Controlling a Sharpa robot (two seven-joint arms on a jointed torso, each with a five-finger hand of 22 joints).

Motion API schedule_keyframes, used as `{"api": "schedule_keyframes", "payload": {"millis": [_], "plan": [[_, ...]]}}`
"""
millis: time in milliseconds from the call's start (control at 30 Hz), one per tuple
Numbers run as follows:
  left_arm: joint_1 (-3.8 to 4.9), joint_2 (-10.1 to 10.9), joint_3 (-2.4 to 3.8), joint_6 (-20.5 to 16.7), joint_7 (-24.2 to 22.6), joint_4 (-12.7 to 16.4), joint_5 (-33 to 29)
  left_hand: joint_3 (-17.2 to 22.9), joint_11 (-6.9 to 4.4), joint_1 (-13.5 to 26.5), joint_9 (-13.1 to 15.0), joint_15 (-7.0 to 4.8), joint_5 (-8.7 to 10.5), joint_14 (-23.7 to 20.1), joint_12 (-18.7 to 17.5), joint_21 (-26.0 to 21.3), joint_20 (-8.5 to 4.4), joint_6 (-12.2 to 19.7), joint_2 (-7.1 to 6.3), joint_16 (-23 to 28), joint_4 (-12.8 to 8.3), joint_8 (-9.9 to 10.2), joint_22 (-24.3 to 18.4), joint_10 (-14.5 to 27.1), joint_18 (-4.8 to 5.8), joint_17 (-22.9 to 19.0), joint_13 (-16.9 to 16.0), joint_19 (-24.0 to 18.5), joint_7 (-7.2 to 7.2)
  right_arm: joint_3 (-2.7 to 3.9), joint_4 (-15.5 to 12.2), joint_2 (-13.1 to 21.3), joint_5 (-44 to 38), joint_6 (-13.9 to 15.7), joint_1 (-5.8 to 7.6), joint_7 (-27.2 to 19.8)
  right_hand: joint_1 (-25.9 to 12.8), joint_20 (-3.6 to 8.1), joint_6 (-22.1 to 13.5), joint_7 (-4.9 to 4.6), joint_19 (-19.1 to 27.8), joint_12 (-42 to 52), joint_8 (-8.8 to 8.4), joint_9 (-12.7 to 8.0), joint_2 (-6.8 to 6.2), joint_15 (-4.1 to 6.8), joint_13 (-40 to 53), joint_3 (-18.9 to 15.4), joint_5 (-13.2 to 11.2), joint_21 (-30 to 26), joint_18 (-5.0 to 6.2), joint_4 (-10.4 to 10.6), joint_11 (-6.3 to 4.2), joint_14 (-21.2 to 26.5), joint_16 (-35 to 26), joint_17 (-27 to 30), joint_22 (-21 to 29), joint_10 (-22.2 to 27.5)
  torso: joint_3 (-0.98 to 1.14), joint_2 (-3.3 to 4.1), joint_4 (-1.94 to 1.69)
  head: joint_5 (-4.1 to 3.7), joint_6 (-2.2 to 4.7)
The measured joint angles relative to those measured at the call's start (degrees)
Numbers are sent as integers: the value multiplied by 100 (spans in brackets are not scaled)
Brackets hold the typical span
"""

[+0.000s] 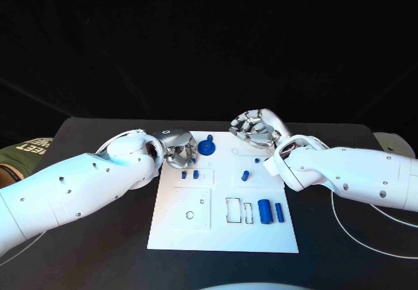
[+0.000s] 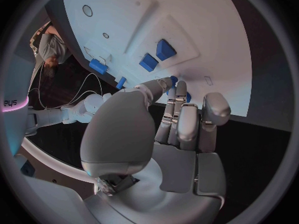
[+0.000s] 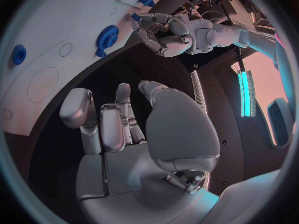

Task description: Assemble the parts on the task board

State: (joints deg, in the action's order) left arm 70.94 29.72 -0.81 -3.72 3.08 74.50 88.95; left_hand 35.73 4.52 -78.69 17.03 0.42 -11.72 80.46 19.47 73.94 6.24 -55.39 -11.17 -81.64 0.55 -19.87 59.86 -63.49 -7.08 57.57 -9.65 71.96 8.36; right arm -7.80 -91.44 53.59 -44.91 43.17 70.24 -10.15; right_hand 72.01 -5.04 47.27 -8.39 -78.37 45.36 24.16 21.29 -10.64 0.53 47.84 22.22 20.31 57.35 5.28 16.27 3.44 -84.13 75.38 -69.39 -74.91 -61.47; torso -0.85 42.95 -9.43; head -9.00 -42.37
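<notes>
Left robot hand (image 1: 177, 148) is hovering beside the blue toothed plastic gear (image 1: 206, 147); right robot hand (image 1: 254, 128) is hovering, fingers loosely curled, holding nothing.

A robotics lab: black table (image 1: 104, 241), white task board (image 1: 222, 235), dark backdrop.

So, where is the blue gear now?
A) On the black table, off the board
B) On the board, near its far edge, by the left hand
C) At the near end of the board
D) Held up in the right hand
B: the blue gear lies on the board near its far edge, right beside the left hand; the right hand holds nothing.
</notes>
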Motion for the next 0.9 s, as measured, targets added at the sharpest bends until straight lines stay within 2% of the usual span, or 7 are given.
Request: {"api": "schedule_keyframes", "payload": {"millis": [267,900], "plan": [[2,-10,-7,14,-9,-16,-26,0,13,0,-4,0,0,0,-51,-33,1,42,0,0,0,63,-64,13,0,14,12,-43,42,0,3,-3,0,0,0,-1,0,0,0,0,0,0,0,0,0,0,0,0,0,0,0,0,0,0,0,0,0,0,0,1,-1,-3,-10],[1,7,-9,36,-1,-12,-34,0,21,0,-21,0,0,0,-101,-33,1,43,0,0,0,67,-64,21,0,-26,13,-42,41,0,6,0,2,0,0,-3,0,0,0,0,0,0,0,0,0,0,0,0,0,0,0,0,0,0,0,0,-4,0,-3,-1,-2,-10,-29]]}}
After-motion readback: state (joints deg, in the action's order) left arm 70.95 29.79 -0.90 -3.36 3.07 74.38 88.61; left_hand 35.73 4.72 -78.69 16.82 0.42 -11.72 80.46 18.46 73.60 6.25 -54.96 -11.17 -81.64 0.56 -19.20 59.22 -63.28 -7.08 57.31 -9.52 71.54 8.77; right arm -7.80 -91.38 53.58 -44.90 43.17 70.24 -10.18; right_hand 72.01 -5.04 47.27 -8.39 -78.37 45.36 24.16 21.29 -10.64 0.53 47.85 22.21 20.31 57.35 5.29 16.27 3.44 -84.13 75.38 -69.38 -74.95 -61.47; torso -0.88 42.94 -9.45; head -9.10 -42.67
